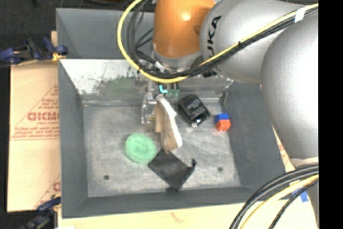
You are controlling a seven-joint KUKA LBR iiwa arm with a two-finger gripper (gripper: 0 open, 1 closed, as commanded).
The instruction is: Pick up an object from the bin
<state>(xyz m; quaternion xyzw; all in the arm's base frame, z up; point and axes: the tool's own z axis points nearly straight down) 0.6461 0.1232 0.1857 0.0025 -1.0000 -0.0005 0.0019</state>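
Note:
My gripper (150, 109) hangs below the arm's wrist over the middle of the bin, near the back wall. Right beside it, on its right, a long tan and white piece (168, 127) slants down toward the bin floor; whether it is gripped I cannot tell. A round green lump (140, 147) lies just below and left of the gripper. A flat black piece (171, 169) lies in front of the tan piece's lower end.
A small black box (193, 109) sits to the right of the gripper, and an orange and blue block (222, 123) further right. The arm covers the bin's back right part.

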